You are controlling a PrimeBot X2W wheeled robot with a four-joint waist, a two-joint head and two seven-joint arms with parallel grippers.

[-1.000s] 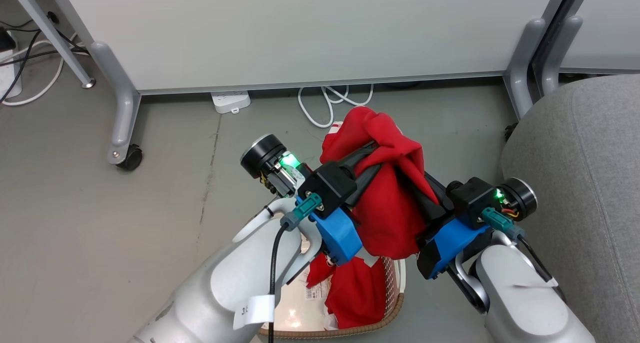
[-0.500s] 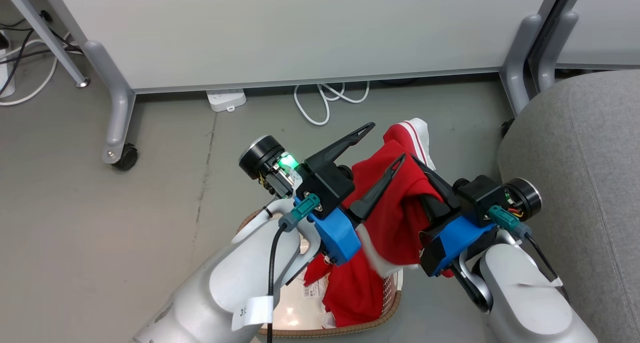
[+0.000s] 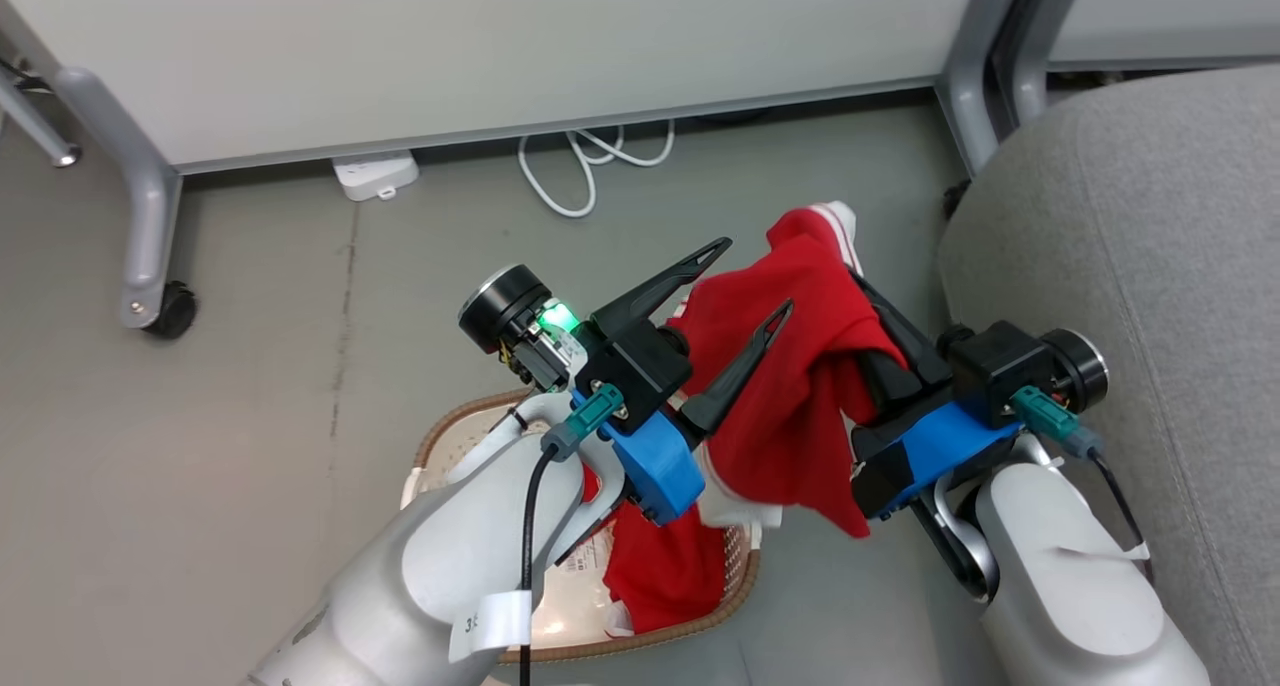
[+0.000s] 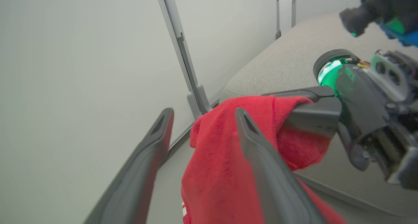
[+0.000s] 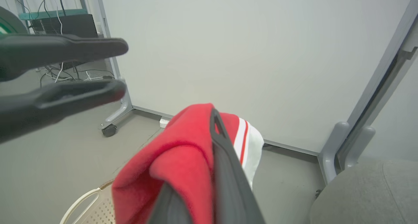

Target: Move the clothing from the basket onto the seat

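The right gripper (image 3: 868, 296), clenched on a bright red soft garment (image 3: 800, 386), holds it above the cream-white perforated basket (image 3: 700, 631) at its right edge, near the light grey fabric seat (image 3: 1150, 216), probably for carrying there. The left gripper (image 3: 757, 277) has its jaws spread and grasps nothing.

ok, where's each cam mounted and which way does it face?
Head: on head, looking down at floor, basket, seat; forearms, left tool and right tool show.
Left wrist: on left wrist, facing wall panel and seat; own open tool, plus right tool.
Right wrist: on right wrist, facing wall panel; own shut tool, left tool upper left.
Shared: all see the red garment in the right tool.
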